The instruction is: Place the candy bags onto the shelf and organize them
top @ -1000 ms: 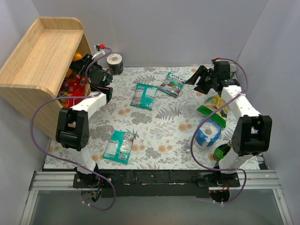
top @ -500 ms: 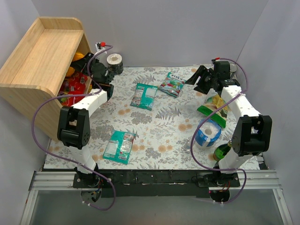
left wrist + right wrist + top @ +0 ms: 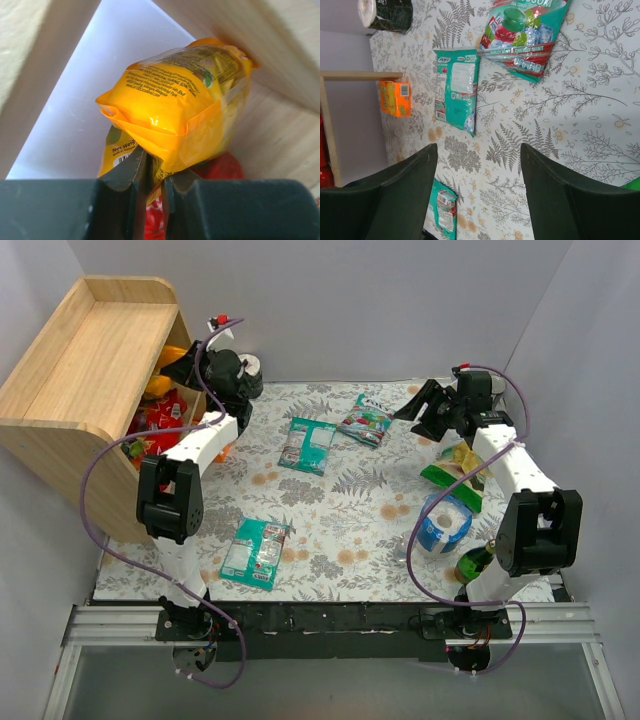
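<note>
My left gripper (image 3: 185,360) is shut on an orange-yellow candy bag (image 3: 163,385) inside the upper part of the wooden shelf (image 3: 90,360). In the left wrist view the bag (image 3: 175,105) is pinched at its lower edge between my fingers (image 3: 127,172), with a red bag (image 3: 222,167) below and shelf wood (image 3: 285,125) to the right. Red bags (image 3: 150,430) lie lower in the shelf. Two teal bags (image 3: 307,445) (image 3: 256,552) and a mint-and-red bag (image 3: 367,420) lie on the cloth. My right gripper (image 3: 420,405) is open and empty above the cloth, the nearer teal bag (image 3: 456,87) ahead of it.
A black-and-white roll (image 3: 243,375) stands by the back wall. A green-and-white snack bag (image 3: 455,475), a blue-and-white roll (image 3: 443,523) and a green bottle (image 3: 475,562) sit at the right. A small orange packet (image 3: 395,98) lies beside the shelf's foot.
My left gripper has sunk a little and moved sideways, outward from the shelf. The right arm has not moved.
</note>
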You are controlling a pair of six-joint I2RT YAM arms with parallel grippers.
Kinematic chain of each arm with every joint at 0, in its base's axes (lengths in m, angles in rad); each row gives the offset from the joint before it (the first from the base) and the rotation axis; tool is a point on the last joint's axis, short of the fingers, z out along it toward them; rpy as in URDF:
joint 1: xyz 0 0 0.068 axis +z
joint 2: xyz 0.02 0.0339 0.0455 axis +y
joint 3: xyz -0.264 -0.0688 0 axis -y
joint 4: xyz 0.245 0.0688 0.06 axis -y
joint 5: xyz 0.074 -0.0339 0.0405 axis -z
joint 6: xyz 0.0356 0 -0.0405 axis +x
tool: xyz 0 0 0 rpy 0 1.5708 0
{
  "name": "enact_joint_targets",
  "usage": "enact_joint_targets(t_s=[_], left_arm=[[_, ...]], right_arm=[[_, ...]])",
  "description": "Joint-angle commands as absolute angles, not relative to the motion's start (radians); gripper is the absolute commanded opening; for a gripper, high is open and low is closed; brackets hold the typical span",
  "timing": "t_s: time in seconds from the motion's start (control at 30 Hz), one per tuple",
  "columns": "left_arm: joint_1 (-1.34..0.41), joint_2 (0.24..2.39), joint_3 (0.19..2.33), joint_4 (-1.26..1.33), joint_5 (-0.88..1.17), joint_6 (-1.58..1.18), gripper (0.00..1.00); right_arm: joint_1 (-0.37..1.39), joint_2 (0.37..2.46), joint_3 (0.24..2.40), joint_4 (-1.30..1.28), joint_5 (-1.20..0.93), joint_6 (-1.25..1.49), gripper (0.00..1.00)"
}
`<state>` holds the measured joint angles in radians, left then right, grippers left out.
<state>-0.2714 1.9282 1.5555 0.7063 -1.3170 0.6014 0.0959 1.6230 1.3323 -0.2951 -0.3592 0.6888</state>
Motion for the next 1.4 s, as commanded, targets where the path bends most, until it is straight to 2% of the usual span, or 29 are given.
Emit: enact_joint_targets(t_s=[0.0, 0.1, 0.17, 0.47, 0.5, 0.53, 0.63, 0.77, 1.07, 1.2, 1.37], left_arm=[[-0.285, 1.996, 1.617, 0.706, -1.289, 0.537, 0.12], [-0.291, 2.028, 1.655, 0.686, -1.298, 0.502, 0.13], [-0.296, 2.036, 1.683, 0.575, -1.305, 0.401, 0.14], [-0.298, 2.043, 1.741, 0.382, -1.305, 0.252, 0.29], [-0.301, 2.045, 1.749, 0.365, -1.302, 0.232, 0.32], [-0.301, 2.046, 1.764, 0.353, -1.299, 0.221, 0.39], [-0.299, 2.046, 1.796, 0.263, -1.283, 0.137, 0.55], [-0.301, 2.043, 1.871, -0.037, -1.240, -0.079, 0.68], [-0.308, 1.987, 1.858, -0.331, -1.152, -0.345, 0.85], [-0.313, 1.953, 1.845, -0.376, -1.126, -0.377, 0.94], [-0.333, 1.941, 1.882, -0.411, -1.117, -0.394, 0.98]], right_arm=[[0.107, 1.554, 1.292, -0.233, -0.397, 0.707, 0.74], [0.117, 1.551, 1.281, -0.233, -0.411, 0.707, 0.74], [0.123, 1.552, 1.284, -0.244, -0.411, 0.703, 0.74], [0.133, 1.488, 1.276, -0.320, -0.397, 0.673, 0.74], [0.133, 1.483, 1.276, -0.328, -0.394, 0.672, 0.74], [0.133, 1.476, 1.278, -0.336, -0.391, 0.669, 0.74], [0.133, 1.456, 1.290, -0.370, -0.377, 0.667, 0.74], [0.136, 1.439, 1.324, -0.406, -0.357, 0.675, 0.74], [0.166, 1.411, 1.351, -0.407, -0.328, 0.700, 0.74], [0.170, 1.405, 1.341, -0.393, -0.328, 0.706, 0.74], [0.175, 1.411, 1.341, -0.385, -0.337, 0.709, 0.74]])
